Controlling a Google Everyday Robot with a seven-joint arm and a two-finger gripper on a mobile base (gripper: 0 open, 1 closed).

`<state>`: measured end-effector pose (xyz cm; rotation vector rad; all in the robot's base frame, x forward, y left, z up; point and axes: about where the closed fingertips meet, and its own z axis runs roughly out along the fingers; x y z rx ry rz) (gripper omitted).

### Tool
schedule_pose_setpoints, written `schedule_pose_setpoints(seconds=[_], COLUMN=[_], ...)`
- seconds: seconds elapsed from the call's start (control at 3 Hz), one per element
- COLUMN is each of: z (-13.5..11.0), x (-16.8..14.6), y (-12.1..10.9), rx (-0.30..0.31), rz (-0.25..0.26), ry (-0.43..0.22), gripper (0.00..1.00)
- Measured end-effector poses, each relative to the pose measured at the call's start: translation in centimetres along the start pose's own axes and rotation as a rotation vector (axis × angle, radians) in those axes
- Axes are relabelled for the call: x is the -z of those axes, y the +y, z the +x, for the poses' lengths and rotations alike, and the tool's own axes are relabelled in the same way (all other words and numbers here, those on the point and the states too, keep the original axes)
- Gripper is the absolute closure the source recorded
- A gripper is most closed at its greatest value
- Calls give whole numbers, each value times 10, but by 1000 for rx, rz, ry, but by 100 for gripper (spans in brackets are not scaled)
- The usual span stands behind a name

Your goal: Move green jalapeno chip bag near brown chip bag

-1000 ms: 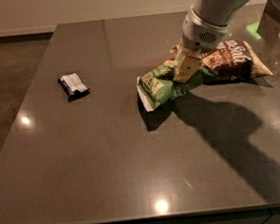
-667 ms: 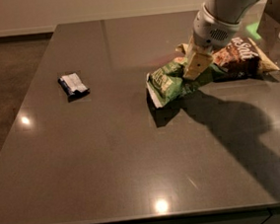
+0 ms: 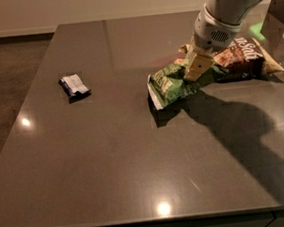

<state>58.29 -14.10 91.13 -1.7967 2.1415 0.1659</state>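
Three packages were in view on a dark grey tabletop (image 3: 111, 163). The gripper (image 3: 195, 74), toward the far right of the table, was opening at the right end of the green jalapeno chip bag (image 3: 168, 85), its tan fingers (image 3: 198, 65) spread apart over the crinkled foil. That bag pointed its white end seam left and forward and cast a dark shadow beneath itself. Its right end met the left end of the brown chip bag (image 3: 239, 58), which lay flat just to the right. A small dark-blue-and-white wrapper (image 3: 74, 86) lay well apart on the left.
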Motion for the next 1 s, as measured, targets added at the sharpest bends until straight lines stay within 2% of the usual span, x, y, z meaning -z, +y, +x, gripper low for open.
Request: schedule_pose_setpoints(seconds=[0.33,1.0], z=[-1,-2], x=[-2,-3], y=[-1,-1], rx=[1,2], rz=[2,2], ry=[-2,-3], gripper=[4,0])
